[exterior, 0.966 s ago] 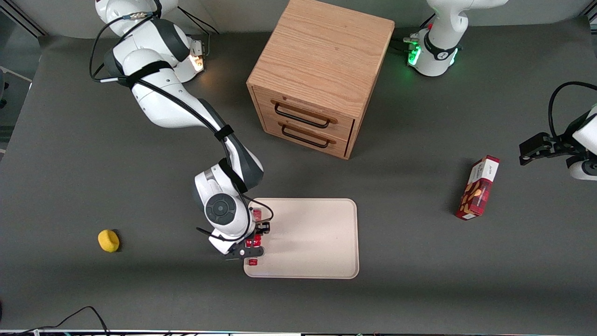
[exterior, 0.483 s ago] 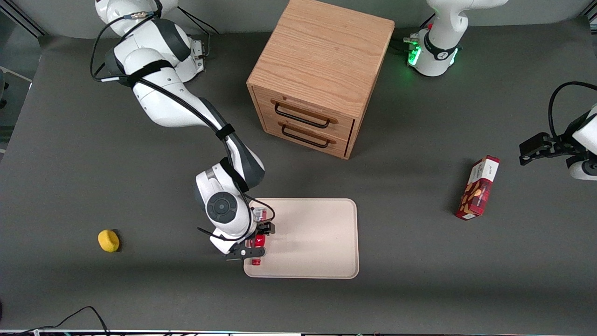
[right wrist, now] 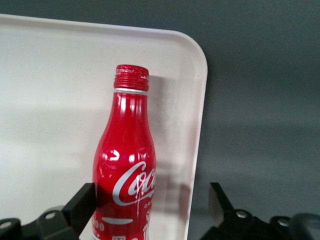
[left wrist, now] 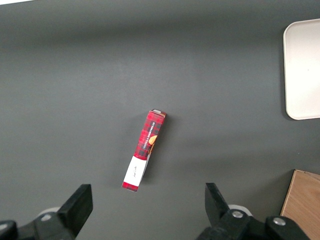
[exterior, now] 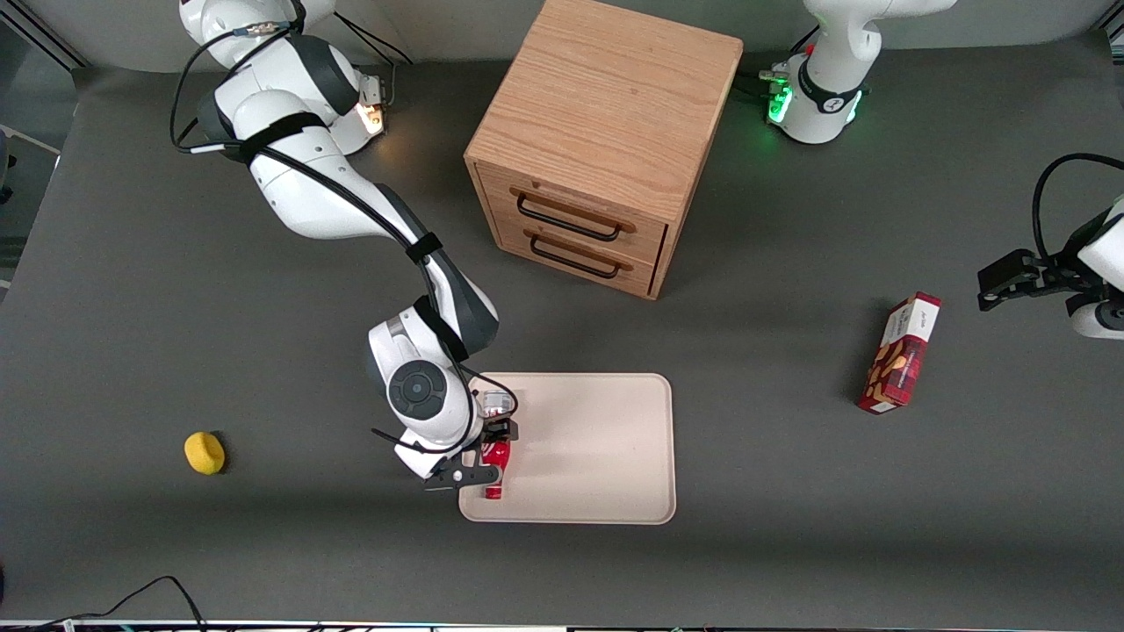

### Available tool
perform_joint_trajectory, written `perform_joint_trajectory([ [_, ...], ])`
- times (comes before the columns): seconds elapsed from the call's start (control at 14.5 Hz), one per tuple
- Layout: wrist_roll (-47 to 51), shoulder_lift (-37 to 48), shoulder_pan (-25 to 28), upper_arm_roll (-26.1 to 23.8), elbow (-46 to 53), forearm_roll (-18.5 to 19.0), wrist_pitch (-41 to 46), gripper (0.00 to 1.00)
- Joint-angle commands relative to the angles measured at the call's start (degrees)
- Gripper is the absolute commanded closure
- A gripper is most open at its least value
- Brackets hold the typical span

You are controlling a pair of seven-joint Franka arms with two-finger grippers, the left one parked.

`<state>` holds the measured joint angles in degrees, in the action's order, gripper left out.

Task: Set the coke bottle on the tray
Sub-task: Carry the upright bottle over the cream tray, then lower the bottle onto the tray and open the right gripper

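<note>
My tool (exterior: 488, 454) has its fingers spread with only one touching the coke bottle (exterior: 494, 458), which lies on the tray (exterior: 597, 456) close to its rim, so I worry that pulling away could roll it onto the counter (exterior: 263, 544).

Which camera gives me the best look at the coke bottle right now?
Right wrist view: the coke bottle fills it, over the tray, gripper open. Front view shows it small, partly hidden; left wrist view misses it.
</note>
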<state>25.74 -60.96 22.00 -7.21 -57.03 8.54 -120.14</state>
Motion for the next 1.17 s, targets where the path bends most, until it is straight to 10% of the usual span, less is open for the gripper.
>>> perform_joint_trajectory([
  [0.0, 1.42, -0.73, 0.94, 0.79, 1.48, 0.78, 0.08, 0.00],
  [1.1, 4.22, 9.52, -0.46, 0.00, -1.93, -0.19, 14.65, 0.00],
])
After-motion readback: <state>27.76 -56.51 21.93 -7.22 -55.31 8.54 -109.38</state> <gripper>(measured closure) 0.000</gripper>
